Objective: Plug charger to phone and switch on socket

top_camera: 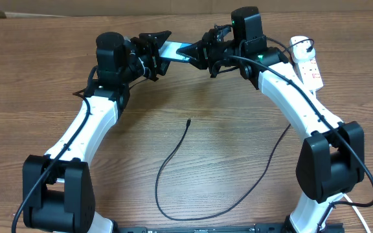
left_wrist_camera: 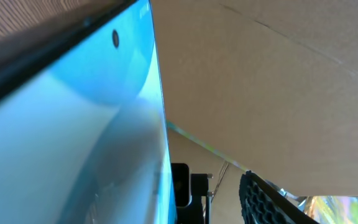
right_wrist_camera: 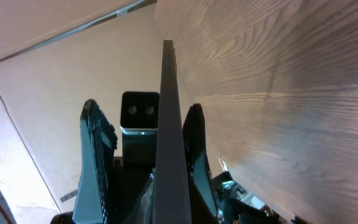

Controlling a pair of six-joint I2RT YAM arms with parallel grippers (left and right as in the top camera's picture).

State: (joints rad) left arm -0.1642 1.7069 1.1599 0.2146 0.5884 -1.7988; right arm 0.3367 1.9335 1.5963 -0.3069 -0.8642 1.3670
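The phone [top_camera: 173, 52], cyan screen showing, hangs above the table's far side between both grippers. My right gripper [top_camera: 198, 52] is shut on its right end; in the right wrist view the phone [right_wrist_camera: 169, 124] stands edge-on between the fingers [right_wrist_camera: 194, 143]. My left gripper [top_camera: 155, 50] stands open around the left end. The screen [left_wrist_camera: 73, 124] fills the left half of the left wrist view, with one finger [left_wrist_camera: 266, 199] apart from it. The charger [top_camera: 167, 162] lies looped on the table, its tip [top_camera: 188, 121] free. The socket [top_camera: 308, 65] lies at the far right.
A black plug [top_camera: 301, 46] sits in the socket's far end. The charger's cable runs in a loop across the table and up under the right arm [top_camera: 290, 97]. A beige wall [left_wrist_camera: 278, 81] rises behind the table.
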